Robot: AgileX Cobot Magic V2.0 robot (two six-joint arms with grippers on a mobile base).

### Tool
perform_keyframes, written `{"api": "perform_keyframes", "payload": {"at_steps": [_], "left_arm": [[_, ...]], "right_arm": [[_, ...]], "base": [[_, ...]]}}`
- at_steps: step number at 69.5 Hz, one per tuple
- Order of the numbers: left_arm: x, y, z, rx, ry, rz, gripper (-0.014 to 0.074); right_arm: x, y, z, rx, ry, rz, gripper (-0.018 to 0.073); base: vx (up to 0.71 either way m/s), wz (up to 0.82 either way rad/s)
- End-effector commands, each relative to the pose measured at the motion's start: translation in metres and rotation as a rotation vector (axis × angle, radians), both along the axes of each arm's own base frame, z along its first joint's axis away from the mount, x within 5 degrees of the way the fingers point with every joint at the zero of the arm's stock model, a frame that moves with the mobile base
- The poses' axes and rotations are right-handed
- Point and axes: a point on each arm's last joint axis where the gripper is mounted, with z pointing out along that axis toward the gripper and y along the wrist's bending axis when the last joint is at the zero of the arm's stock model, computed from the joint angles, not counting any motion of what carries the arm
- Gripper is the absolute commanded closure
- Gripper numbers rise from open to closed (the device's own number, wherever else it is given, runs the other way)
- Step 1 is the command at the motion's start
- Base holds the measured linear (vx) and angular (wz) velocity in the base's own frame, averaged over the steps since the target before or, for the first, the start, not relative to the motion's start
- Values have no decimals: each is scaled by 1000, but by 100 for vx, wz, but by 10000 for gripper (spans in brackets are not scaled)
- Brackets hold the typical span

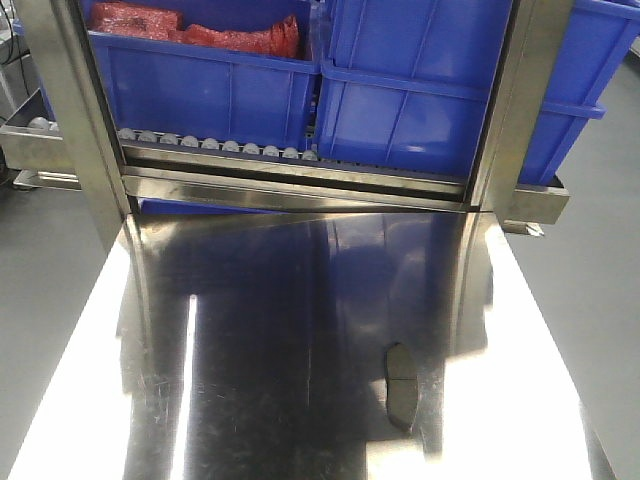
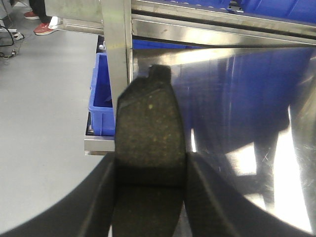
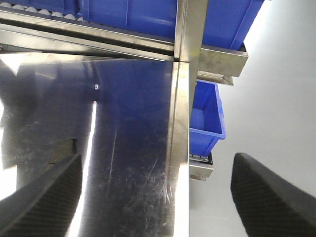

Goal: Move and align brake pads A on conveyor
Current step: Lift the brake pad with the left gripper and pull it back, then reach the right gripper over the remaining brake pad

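Black-fingered L gripper (image 2: 149, 167) clamps a brake pad (image 2: 148, 128) by the steel tabletop (image 1: 250, 350) left edge, R gripper (image 3: 155, 165) hangs w/ jaws wide apart, second pad (image 1: 402, 385) lies flat on steel, blue bins (image 1: 200, 95) beyond.

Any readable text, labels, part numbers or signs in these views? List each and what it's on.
No readable text in any view.
bins: no labels visible.
pad in left claw: plain face, no stamp.
second pad on table: no marking visible.
red bags: no print legible.
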Motion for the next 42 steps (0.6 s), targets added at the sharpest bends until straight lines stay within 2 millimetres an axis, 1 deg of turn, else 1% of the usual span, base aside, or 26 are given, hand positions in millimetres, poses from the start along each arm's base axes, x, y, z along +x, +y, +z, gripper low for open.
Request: {"api": "perform_keyframes", "payload": {"at_steps": [1, 3, 10, 22, 25, 31, 37, 42], "left_arm": [[3, -2, 16, -11, -105, -19, 602], [3, -2, 16, -11, -105, -19, 602], [3, -2, 16, -11, -105, -19, 602], [3, -2, 16, -11, -105, -19, 602], [3, -2, 16, -11, -105, -19, 602], [3, -2, 16, -11, -105, -19, 602], [3, -2, 16, -11, -105, -19, 602], [3, -2, 16, -11, -105, -19, 602]], "right_arm": [[19, 1, 17, 2, -35, -7, -19], [23, 2, 18, 3, -18, -8, -20], [51, 4, 18, 9, 82, -15, -20], [108, 12, 12, 44, 293, -20, -20], [124, 14, 8, 51, 350, -21, -20], [149, 18, -2, 62, 457, -23, -20], [172, 21, -14, 63, 580, -25, -20], [185, 26, -22, 40, 669, -15, -20]], "base": [[0, 0], [0, 0], [0, 0], [0, 0], [0, 0], [0, 0], [0, 0], [0, 0]]}}
